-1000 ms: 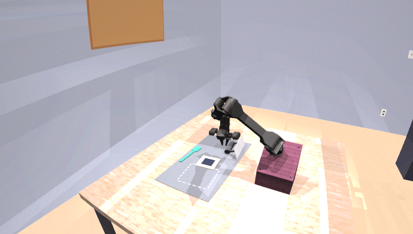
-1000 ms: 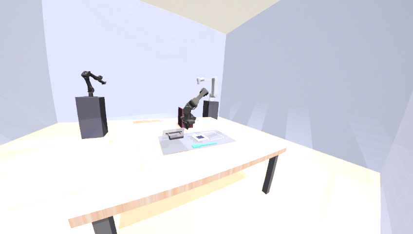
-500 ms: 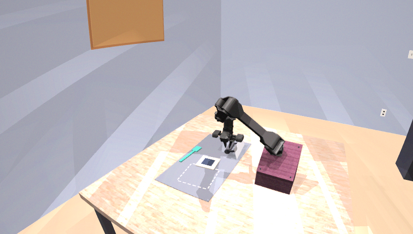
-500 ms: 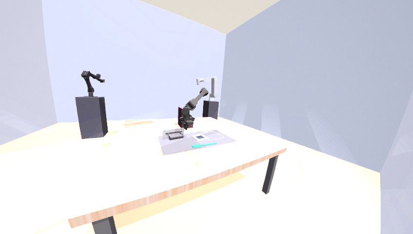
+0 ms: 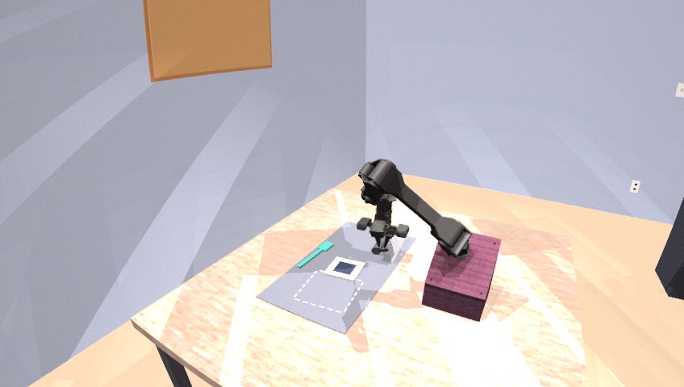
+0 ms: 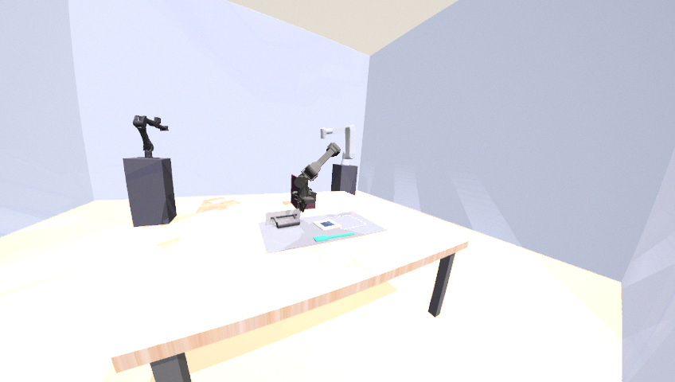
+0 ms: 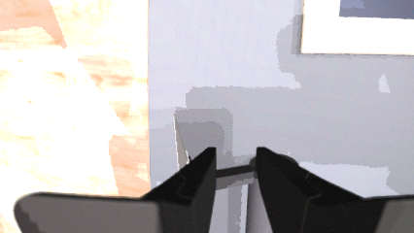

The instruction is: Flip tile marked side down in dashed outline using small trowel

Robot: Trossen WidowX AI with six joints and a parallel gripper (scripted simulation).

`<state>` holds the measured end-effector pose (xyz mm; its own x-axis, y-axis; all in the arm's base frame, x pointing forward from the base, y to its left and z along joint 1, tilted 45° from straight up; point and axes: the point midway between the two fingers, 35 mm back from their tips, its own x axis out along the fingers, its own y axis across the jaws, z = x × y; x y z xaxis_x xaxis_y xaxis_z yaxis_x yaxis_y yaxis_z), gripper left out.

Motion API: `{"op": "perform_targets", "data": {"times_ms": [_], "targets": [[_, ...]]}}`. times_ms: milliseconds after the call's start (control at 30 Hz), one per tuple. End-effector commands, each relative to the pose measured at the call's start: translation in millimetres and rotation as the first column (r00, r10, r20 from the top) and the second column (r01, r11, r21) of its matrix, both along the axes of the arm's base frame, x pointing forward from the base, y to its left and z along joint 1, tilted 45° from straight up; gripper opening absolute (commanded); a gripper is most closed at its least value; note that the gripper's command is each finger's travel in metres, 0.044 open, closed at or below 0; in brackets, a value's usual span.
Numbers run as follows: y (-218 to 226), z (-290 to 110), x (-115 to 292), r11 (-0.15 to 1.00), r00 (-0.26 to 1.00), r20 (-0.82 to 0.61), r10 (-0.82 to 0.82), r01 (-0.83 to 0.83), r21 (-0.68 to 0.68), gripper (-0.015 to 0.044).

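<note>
The white tile (image 5: 344,267) (image 6: 325,224) (image 7: 321,29) lies on the grey mat (image 5: 283,292) (image 6: 284,241) (image 7: 219,49) with its dark blue marked side up. It sits at the back edge of the dashed outline (image 5: 316,306) (image 6: 364,222). A teal flat tool with a long handle (image 5: 314,254) (image 6: 333,236) lies on the mat to the tile's left. A grey-bladed tool with a dark handle (image 5: 394,249) (image 6: 284,220) (image 7: 233,171) stands at the mat's back. My gripper (image 5: 379,248) (image 7: 235,155) points down right over that dark handle, fingers narrowly apart and holding nothing.
The arm is mounted on a purple block (image 5: 460,282) to the right of the mat. Two other arms on dark pedestals (image 6: 149,189) (image 6: 344,177) stand behind the table. An orange board (image 5: 208,35) hangs on the wall.
</note>
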<state>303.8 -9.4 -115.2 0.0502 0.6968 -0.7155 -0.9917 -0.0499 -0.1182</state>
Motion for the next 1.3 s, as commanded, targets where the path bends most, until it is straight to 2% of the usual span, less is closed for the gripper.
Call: {"op": "perform_targets", "data": {"times_ms": [0,1200,1267], "targets": [[-0.7,-1.7,-13.0,1.000,1.000,0.000,0.000,0.000,0.001,0.0100],[-4.9,-11.4,-89.5,1.000,1.000,-0.004,0.000,0.000,-0.001,0.0100],[-4.4,-10.1,-79.3,1.000,1.000,-0.003,-0.003,0.003,0.003,0.0100]]}}
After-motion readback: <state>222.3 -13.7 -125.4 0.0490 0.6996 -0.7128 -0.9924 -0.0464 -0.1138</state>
